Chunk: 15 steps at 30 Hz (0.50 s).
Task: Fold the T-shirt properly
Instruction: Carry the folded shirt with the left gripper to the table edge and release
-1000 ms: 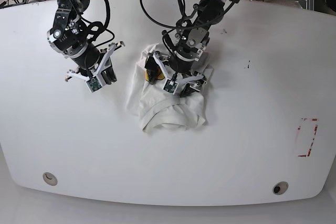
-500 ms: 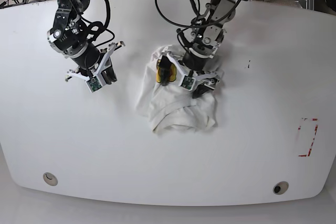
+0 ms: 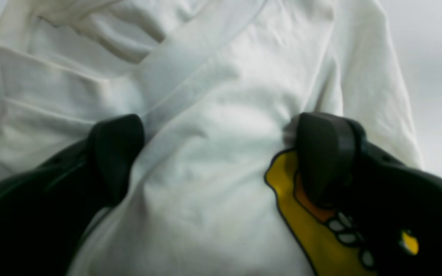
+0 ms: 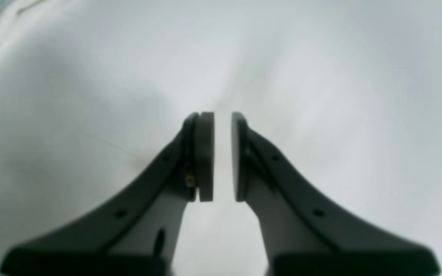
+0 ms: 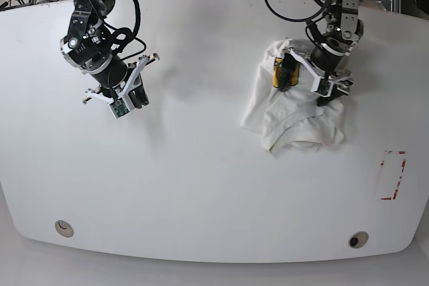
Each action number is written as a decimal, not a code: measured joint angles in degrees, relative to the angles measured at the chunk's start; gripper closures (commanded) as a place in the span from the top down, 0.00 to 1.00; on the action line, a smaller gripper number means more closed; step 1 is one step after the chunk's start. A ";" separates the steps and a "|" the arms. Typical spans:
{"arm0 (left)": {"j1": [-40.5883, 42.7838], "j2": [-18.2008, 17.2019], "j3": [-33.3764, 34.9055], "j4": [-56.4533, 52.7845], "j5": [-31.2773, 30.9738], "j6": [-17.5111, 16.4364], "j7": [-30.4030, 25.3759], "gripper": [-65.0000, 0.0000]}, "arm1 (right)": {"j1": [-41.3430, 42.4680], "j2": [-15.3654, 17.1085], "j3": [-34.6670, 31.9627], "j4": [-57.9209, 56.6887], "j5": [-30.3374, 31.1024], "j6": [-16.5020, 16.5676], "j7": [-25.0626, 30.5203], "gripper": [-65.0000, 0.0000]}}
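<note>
T-shirt point(image 5: 295, 115) bunched, left fingers point(image 3: 117, 153) spread

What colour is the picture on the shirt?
Yellow and orange with a black outline, on the white shirt. The left wrist view shows the picture best.

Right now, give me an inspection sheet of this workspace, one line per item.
Surface: white table, two round fittings near the front edge.
Job's things: T-shirt bunched and wrinkled, yellow print showing, right of centre in the base view.
Clutter: red-outlined marking by the table's edge.
Grippers: left tool spread wide, fingertips pressed on the shirt; right tool nearly shut, empty, apart from the shirt.
Cables: black cables loop off both arms.
Surroundings: floor, more cables and frame parts beyond the far edge.
</note>
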<state>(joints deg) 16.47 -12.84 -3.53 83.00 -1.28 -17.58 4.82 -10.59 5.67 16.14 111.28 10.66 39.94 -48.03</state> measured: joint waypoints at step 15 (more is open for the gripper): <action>-0.83 -10.12 -19.63 -12.41 -3.34 -9.51 -1.05 0.89 | -1.84 -3.69 -0.76 0.00 0.28 0.09 0.42 0.11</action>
<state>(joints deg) 15.64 -22.96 -23.16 70.59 -4.62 -27.09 3.77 -12.43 1.98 15.38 111.28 10.94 40.03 -47.62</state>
